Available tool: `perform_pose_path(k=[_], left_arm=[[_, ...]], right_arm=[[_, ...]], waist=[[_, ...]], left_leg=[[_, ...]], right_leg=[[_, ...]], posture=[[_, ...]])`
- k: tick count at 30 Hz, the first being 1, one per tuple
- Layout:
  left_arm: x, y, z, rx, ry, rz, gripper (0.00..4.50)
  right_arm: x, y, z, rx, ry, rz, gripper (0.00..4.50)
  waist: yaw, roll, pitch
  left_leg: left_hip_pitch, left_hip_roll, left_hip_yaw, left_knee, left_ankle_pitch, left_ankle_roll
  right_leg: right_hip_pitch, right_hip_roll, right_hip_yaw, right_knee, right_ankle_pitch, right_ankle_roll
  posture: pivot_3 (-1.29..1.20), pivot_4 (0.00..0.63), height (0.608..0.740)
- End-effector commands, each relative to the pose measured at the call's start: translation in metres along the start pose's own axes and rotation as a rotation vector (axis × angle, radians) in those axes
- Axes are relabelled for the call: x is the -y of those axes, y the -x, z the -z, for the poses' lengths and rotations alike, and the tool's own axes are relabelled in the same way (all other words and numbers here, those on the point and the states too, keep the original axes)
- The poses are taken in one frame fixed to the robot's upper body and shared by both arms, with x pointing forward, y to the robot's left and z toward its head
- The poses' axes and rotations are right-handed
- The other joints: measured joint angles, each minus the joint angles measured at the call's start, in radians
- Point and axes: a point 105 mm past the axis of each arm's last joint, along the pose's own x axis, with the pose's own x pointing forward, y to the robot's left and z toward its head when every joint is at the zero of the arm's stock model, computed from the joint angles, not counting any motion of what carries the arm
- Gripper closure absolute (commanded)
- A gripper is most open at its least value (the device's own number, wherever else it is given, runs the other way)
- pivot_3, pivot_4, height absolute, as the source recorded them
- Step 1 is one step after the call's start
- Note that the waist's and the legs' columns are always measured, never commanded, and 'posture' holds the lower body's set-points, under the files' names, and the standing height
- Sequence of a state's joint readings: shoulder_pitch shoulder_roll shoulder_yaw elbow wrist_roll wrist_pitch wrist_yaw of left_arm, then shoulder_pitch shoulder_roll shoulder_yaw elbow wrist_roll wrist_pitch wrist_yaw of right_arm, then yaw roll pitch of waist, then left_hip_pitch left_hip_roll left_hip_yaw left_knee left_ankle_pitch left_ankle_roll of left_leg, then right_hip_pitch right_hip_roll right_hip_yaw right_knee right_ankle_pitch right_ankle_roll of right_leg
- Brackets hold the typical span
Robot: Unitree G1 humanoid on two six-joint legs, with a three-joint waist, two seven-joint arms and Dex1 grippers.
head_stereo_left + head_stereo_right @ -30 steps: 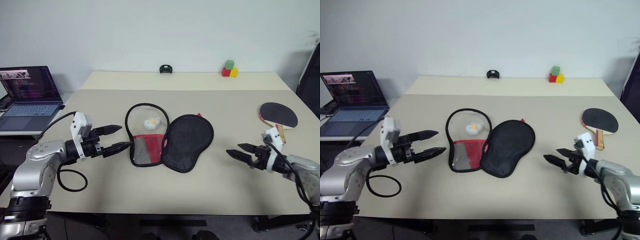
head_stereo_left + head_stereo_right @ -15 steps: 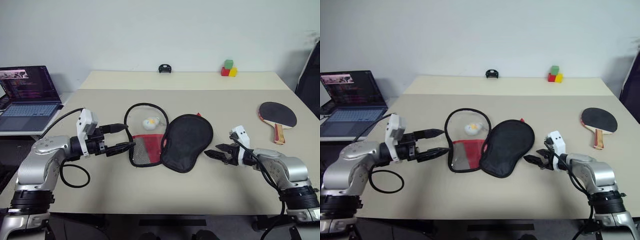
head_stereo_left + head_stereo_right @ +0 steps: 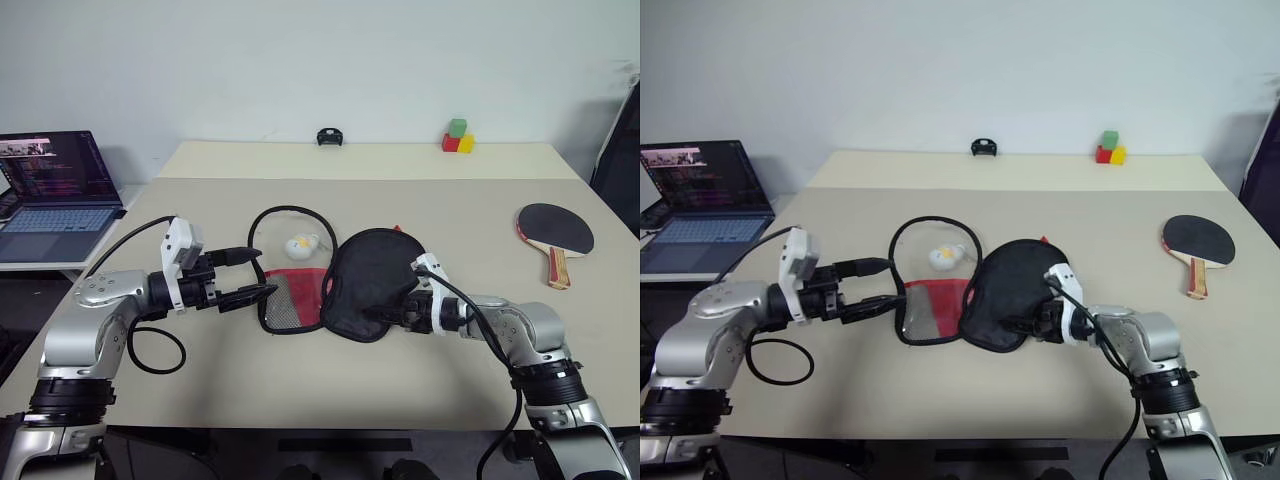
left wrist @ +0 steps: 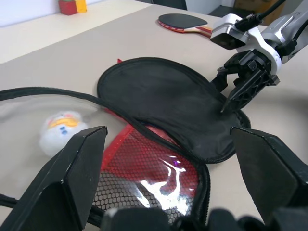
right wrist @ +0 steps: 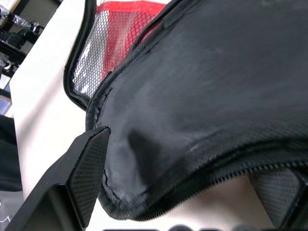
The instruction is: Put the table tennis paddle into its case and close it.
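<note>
The case point(image 3: 340, 283) lies unzipped and spread open mid-table: a black flap point(image 3: 378, 275) on the right, a clear and red mesh half point(image 3: 293, 298) on the left, with the white-yellow ball charm point(image 3: 301, 245) inside its loop. The table tennis paddle point(image 3: 555, 231) rests flat near the table's right edge, far from both grippers. My left gripper point(image 3: 260, 272) is open, level, its tips at the case's left rim. My right gripper point(image 3: 378, 316) is open at the flap's near right edge; in the right wrist view the flap's zipper edge point(image 5: 192, 159) lies between its fingers point(image 5: 89, 168).
A laptop point(image 3: 55, 190) sits open on a side table at the left. Coloured blocks point(image 3: 457, 138) and a small black object point(image 3: 330, 136) stand at the table's far edge. A black cable loop point(image 3: 155, 350) hangs by my left arm.
My right gripper has swept left across the table from near the paddle to the black flap's edge, still open. The left gripper has stayed at the case's left rim.
</note>
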State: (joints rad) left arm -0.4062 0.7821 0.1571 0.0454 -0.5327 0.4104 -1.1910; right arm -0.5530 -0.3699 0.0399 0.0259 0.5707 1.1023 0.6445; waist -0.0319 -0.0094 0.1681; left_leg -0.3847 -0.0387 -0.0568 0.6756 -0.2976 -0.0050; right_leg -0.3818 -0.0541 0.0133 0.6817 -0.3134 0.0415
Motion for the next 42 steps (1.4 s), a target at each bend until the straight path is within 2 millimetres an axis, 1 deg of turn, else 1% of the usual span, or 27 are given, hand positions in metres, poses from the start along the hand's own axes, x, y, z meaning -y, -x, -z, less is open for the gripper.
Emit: perform_pose_path(k=[1,2,5,9,10,11,16,21,25,30,37,42], left_arm=[[0.001,-0.001,-0.012,0.018,-0.048,0.003,0.06],[0.001,-0.001,-0.012,0.017,-0.047,0.001,0.06],[0.002,-0.001,-0.010,0.014,-0.043,-0.004,0.00],[0.002,-0.002,-0.009,0.010,-0.041,-0.009,0.00],[0.002,-0.002,-0.009,0.009,-0.041,-0.011,0.00],[0.001,-0.003,-0.009,0.009,-0.040,-0.013,0.00],[-0.003,-0.007,-0.010,0.007,-0.047,-0.026,0.00],[-0.007,-0.012,-0.014,0.012,-0.062,-0.032,0.00],[-0.005,-0.017,-0.017,0.014,-0.075,-0.007,0.00],[-0.001,-0.026,-0.020,0.014,-0.090,0.038,0.00],[0.004,-0.043,-0.025,0.017,-0.112,0.118,0.00],[0.003,-0.049,-0.027,0.026,-0.117,0.136,0.00]], right_arm=[[0.004,-0.001,-0.009,0.034,0.012,0.036,0.04],[0.007,-0.001,-0.009,0.040,0.009,0.049,0.04],[0.016,0.000,-0.010,0.043,0.008,0.097,0.66],[0.021,0.002,-0.014,0.039,0.023,0.118,2.04],[0.023,0.003,-0.015,0.041,0.026,0.128,2.49],[0.025,0.003,-0.017,0.044,0.027,0.137,2.75],[0.038,0.007,-0.026,0.045,0.026,0.190,4.45],[0.051,0.014,-0.037,0.040,0.031,0.225,4.49],[0.058,0.024,-0.043,0.033,0.016,0.230,4.49],[0.068,0.037,-0.046,0.020,-0.014,0.239,4.49],[0.084,0.060,-0.048,-0.009,-0.014,0.283,4.49],[0.092,0.073,-0.045,-0.028,-0.014,0.305,4.49]], waist=[[0.000,0.000,0.000],[-0.001,0.000,0.000],[-0.001,0.000,0.000],[0.000,0.000,0.000],[0.000,0.000,0.000],[0.000,0.000,0.000],[0.000,0.000,0.000],[-0.001,0.000,0.000],[-0.001,0.000,0.000],[-0.001,0.000,0.000],[0.000,0.000,0.000],[0.000,0.000,0.000]], left_leg=[[0.000,0.000,0.000,0.000,0.000,0.000],[0.000,0.000,0.000,0.000,0.000,0.000],[0.000,0.000,0.000,0.000,0.000,0.000],[0.000,0.000,0.000,0.000,0.000,0.000],[0.000,0.000,0.000,0.000,0.000,0.000],[0.000,0.000,0.000,0.000,0.000,0.000],[0.000,0.000,0.000,0.000,0.000,0.000],[-0.001,0.000,0.000,0.000,0.000,0.000],[-0.003,0.000,0.001,0.000,0.000,0.000],[-0.009,0.000,0.001,0.001,0.002,-0.003],[-0.011,-0.001,0.001,0.002,0.002,-0.003],[-0.011,0.000,0.001,0.002,0.002,-0.003]], right_leg=[[0.000,0.000,0.000,0.000,0.000,0.000],[0.000,0.000,0.000,0.000,0.000,0.000],[0.000,0.000,0.000,0.001,0.000,0.000],[0.000,0.000,0.000,0.001,0.000,0.000],[0.000,0.000,0.000,0.001,0.000,0.000],[0.000,0.000,0.000,0.001,0.000,0.000],[0.000,0.000,0.000,0.001,0.000,0.000],[-0.001,0.000,0.000,0.001,0.000,0.000],[-0.003,0.000,0.000,0.001,0.000,0.000],[-0.007,0.000,0.000,0.001,0.000,0.000],[-0.008,0.000,-0.001,0.000,0.000,0.000],[-0.008,0.000,-0.001,0.000,0.000,0.000]], posture=[[0.00,0.150,0.740],[0.00,0.150,0.740],[0.00,0.150,0.740],[0.00,0.150,0.740],[0.00,0.150,0.740],[0.00,0.150,0.740],[0.00,0.150,0.740],[0.00,0.150,0.740],[0.00,0.150,0.740],[0.00,0.150,0.740],[0.00,0.150,0.740],[0.00,0.150,0.740]])
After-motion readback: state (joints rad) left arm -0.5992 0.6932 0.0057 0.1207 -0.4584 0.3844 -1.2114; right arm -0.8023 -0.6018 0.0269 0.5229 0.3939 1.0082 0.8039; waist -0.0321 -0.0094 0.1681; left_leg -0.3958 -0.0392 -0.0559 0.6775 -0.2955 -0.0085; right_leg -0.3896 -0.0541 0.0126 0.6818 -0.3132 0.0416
